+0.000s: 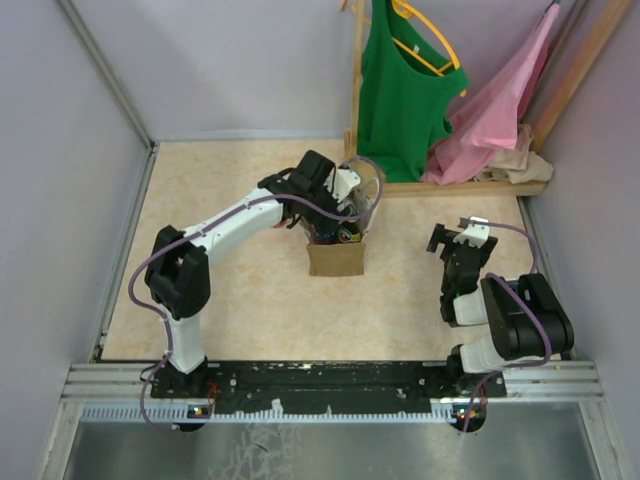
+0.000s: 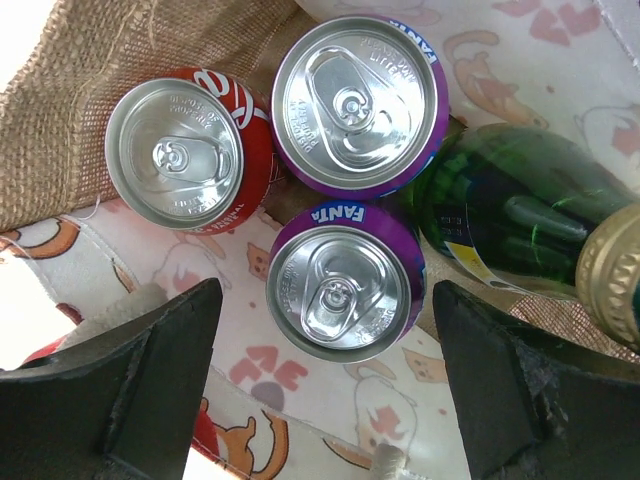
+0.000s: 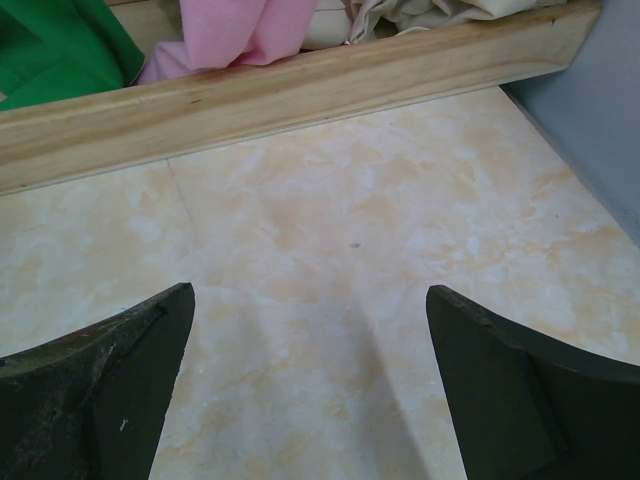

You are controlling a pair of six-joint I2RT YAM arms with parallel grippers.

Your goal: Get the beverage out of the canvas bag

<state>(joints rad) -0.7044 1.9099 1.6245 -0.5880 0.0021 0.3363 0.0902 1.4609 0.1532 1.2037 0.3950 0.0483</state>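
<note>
Purple can [image 2: 345, 290] stands in the canvas bag [image 1: 335, 260] between the spread jaws of your left pincer [image 2: 325, 330]; your right pincer [image 3: 310, 330] hangs open above the desk [image 3: 330, 220], near its right edge.

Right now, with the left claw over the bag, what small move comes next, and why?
Probably lower the left claw straight down: its open fingers flank one purple Fanta can standing upright in the canvas bag, with nothing gripped yet.

I see a red can [image 2: 180, 155], two purple cans [image 2: 360, 105], a green bottle [image 2: 510, 215] with a gold cap [image 2: 615, 270], and a tan bag [image 2: 120, 60].
</note>
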